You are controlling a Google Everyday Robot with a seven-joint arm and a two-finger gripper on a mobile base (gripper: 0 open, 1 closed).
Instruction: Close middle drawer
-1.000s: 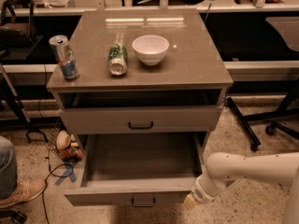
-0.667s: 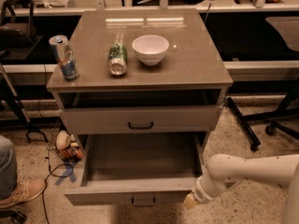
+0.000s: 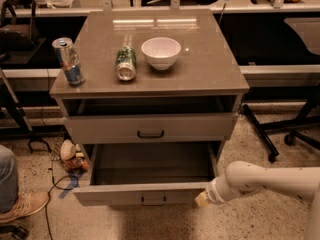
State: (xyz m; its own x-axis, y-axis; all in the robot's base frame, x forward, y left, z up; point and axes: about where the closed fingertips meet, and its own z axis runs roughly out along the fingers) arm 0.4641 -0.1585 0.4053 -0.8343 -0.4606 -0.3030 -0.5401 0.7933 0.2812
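The middle drawer (image 3: pixel 150 191) is a grey-beige drawer pulled far out of the cabinet, with a plain empty interior. Its low front carries a small dark bar handle (image 3: pixel 153 201). My gripper (image 3: pixel 202 199) comes in from the right on a white arm (image 3: pixel 265 181). Its tip is against the right end of the drawer's front. Above it, the taller top drawer (image 3: pixel 150 128) with a larger handle stands slightly out.
On the cabinet top (image 3: pixel 210 69) are a blue can (image 3: pixel 68 61) standing at the left, a green can (image 3: pixel 125 61) lying down and a white bowl (image 3: pixel 161 52). A person's shoe (image 3: pixel 22 206) and cables lie on the floor at the left. Chair legs (image 3: pixel 280 134) stand at the right.
The middle drawer's front and handle have moved back a little toward the cabinet. My gripper has moved with it, staying at the front's right end.
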